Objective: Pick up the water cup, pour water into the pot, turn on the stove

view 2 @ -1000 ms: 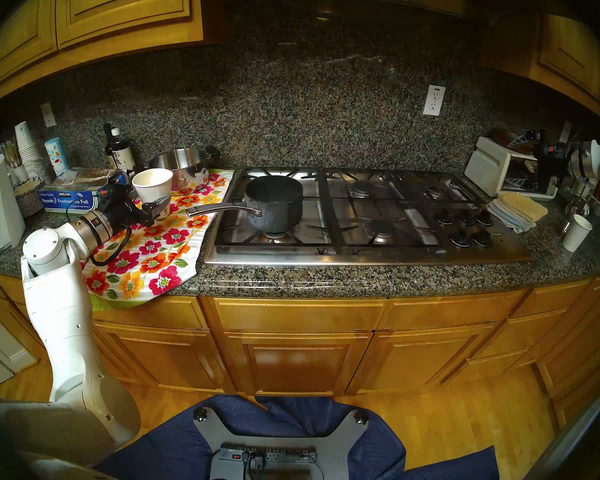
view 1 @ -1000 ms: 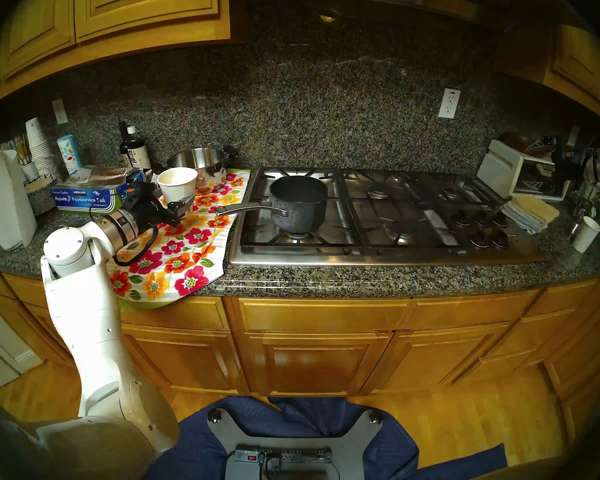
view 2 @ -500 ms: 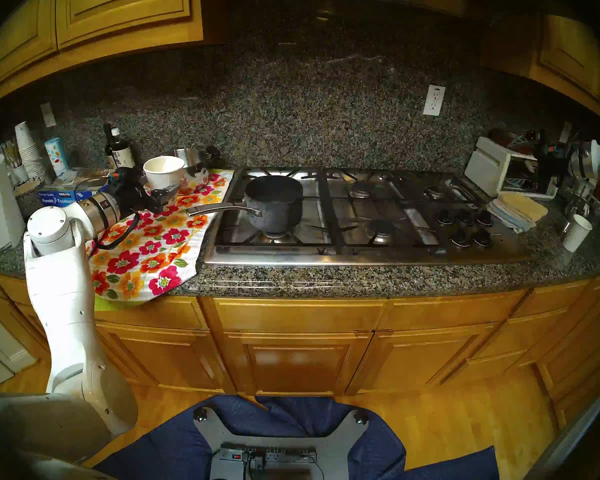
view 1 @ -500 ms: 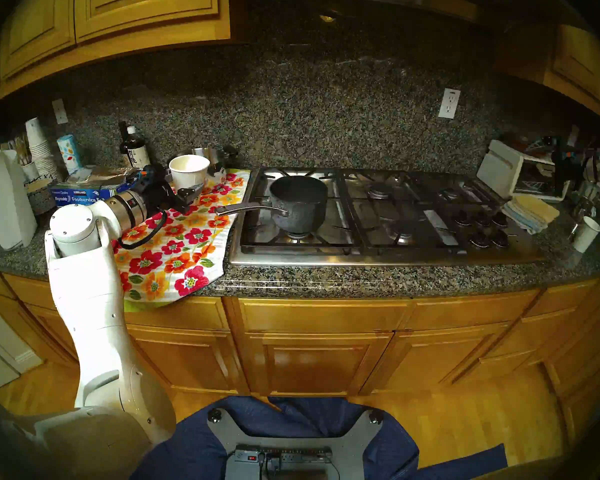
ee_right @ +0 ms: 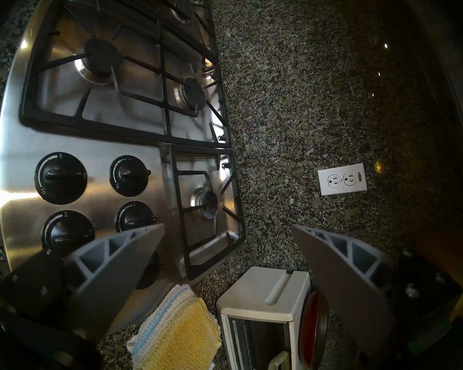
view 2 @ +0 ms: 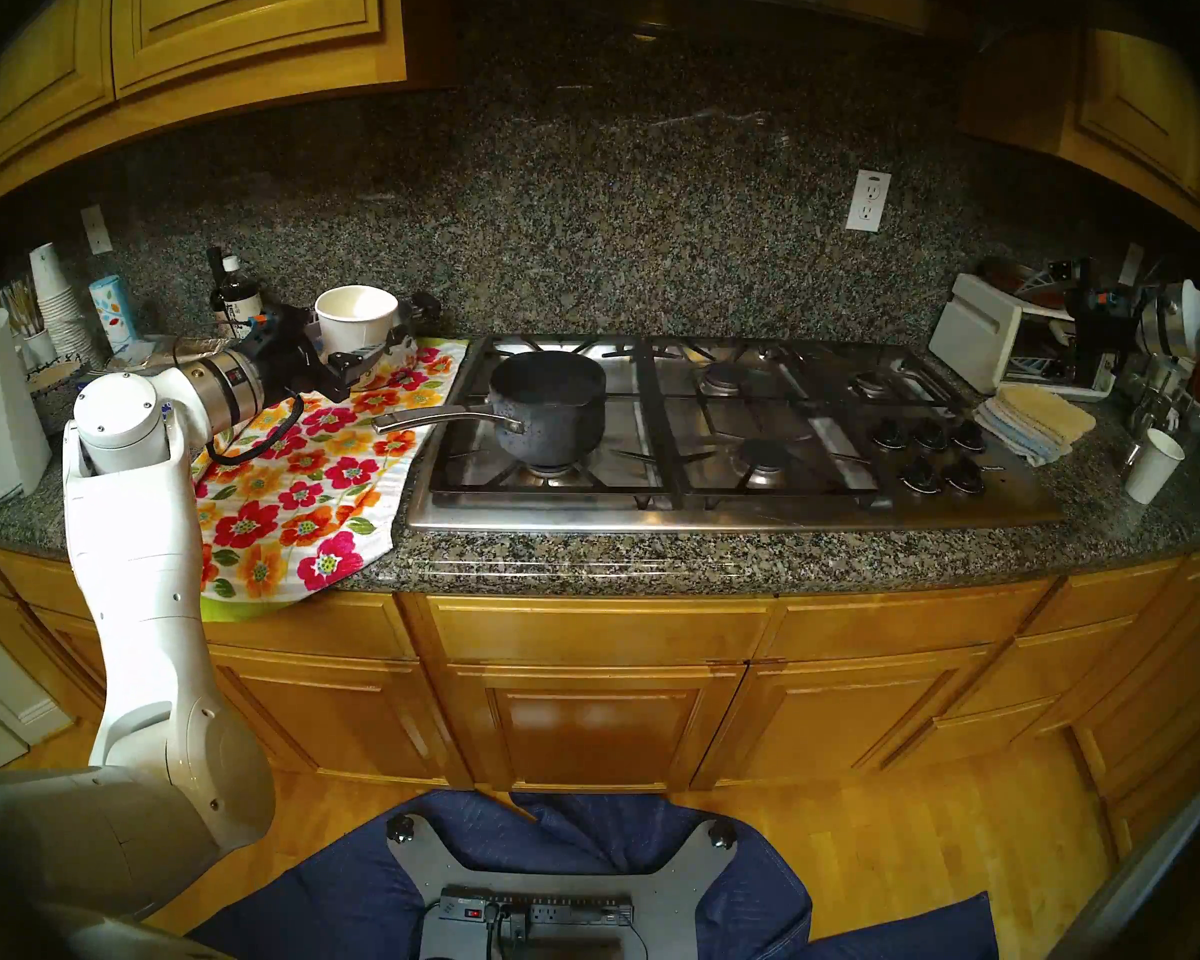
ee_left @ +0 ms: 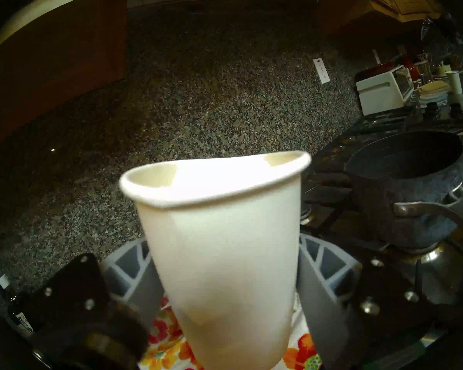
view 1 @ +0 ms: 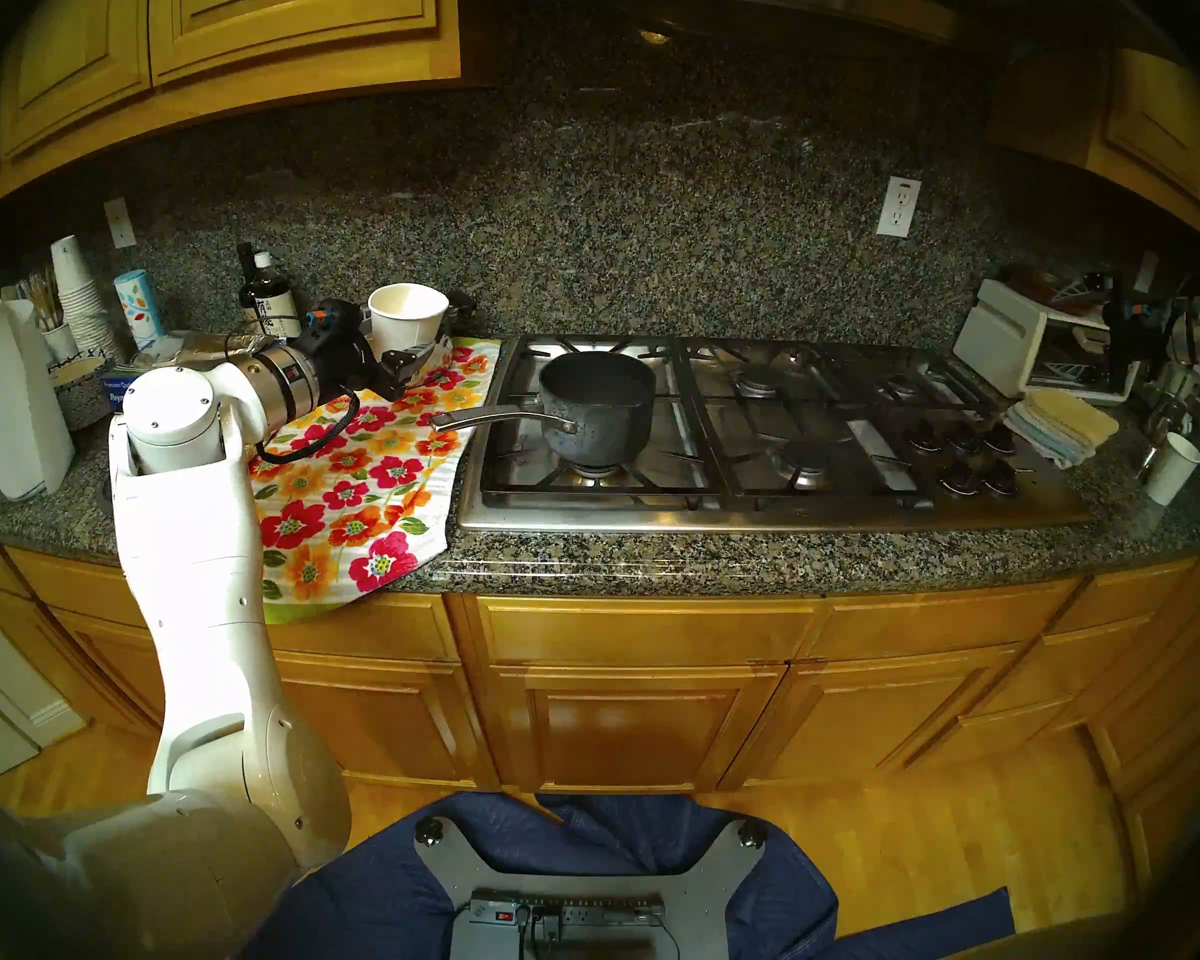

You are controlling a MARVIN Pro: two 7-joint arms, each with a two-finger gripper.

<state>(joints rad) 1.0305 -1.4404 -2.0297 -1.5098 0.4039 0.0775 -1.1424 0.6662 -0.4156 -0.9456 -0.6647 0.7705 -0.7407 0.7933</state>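
The white paper water cup (view 1: 407, 321) (view 2: 356, 321) is held upright above the floral towel, left of the stove. My left gripper (view 1: 418, 350) (ee_left: 227, 270) is shut on its lower half, one grey finger (ee_left: 316, 278) on each side. The dark speckled pot (view 1: 597, 411) (ee_left: 406, 190) stands on the stove's front-left burner, its long handle pointing left toward the cup. The steel stove (view 1: 791, 512) (ee_right: 16, 137) has its black knobs (view 1: 964, 453) (ee_right: 62, 177) at the right end. My right gripper (ee_right: 227, 228) hangs open over that end, empty.
A floral towel (view 1: 362, 494) covers the counter below the cup. A steel pot (view 1: 457, 306) sits just behind the cup. A bottle (view 1: 265, 300), a foil box (view 1: 116, 392) and stacked cups (view 1: 78, 300) stand at left. A toaster oven (view 1: 1027, 349), folded cloths (view 1: 1061, 418) and a small cup (view 1: 1172, 467) are at right.
My left gripper has raised the cup off the towel and carried it up and to the right, toward the stove. The right gripper and the pot have stayed put.
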